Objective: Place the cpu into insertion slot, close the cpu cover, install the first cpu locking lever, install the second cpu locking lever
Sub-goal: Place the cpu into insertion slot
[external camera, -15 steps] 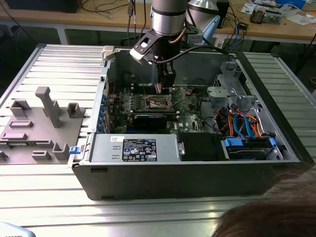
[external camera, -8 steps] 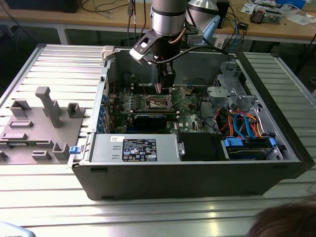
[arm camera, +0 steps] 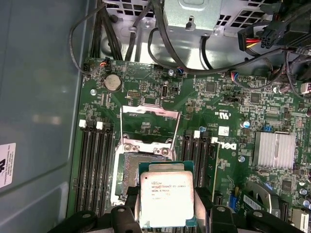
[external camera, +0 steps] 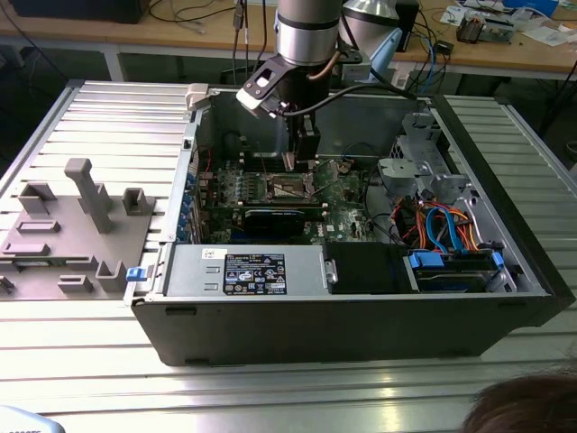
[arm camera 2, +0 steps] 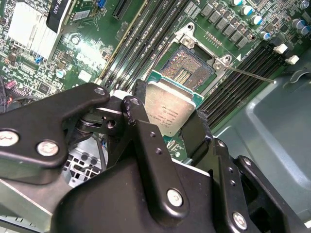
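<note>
My gripper [arm camera 2: 167, 116] is shut on the cpu [arm camera 2: 170, 108], a flat square chip with a dull silver top, pinched by two opposite edges between black fingers [arm camera 2: 138, 104]. The cpu [arm camera: 166, 196] hangs a little above the green board and partly overlaps the insertion slot [arm camera: 127, 175], a dark square socket with a silvery rim. In the second wrist view the insertion slot [arm camera 2: 187, 70] lies just beyond the chip. The cpu cover [arm camera: 150, 111] stands flipped open behind the socket. A thin locking lever [arm camera 2: 252, 75] sticks out sideways. In the exterior view the gripper [external camera: 290, 164] reaches down into the case over the socket [external camera: 290, 188].
Long black memory slots [arm camera: 95, 165] flank the socket on both sides. A black graphics card [external camera: 275, 219], a power supply [external camera: 243, 271] and a drive cage with cables [external camera: 433, 225] crowd the open case. A grey fixture [external camera: 72, 225] sits at the exterior view's left. A person's head [external camera: 523, 406] shows at the lower right.
</note>
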Tool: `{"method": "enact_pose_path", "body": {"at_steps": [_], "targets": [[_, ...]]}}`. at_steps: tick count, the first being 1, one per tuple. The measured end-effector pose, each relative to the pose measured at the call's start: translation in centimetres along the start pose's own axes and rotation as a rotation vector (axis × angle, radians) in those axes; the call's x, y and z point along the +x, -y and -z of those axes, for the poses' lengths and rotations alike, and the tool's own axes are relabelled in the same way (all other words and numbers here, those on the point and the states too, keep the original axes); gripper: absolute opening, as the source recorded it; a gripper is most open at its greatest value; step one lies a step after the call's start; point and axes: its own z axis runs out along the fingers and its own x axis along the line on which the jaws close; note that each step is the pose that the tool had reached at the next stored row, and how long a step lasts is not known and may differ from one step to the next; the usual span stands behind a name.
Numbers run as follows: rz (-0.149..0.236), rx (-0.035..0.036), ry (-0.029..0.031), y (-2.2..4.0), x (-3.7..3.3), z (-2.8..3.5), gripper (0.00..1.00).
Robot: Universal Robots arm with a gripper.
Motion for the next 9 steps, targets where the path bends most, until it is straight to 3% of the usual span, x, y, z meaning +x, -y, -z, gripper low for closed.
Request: {"method": "enact_pose_path", "body": {"at_steps": [9], "targets": [[-0.008, 0.0001, 0.0006, 0.0, 0.0, -0.05, 0.54]]}}
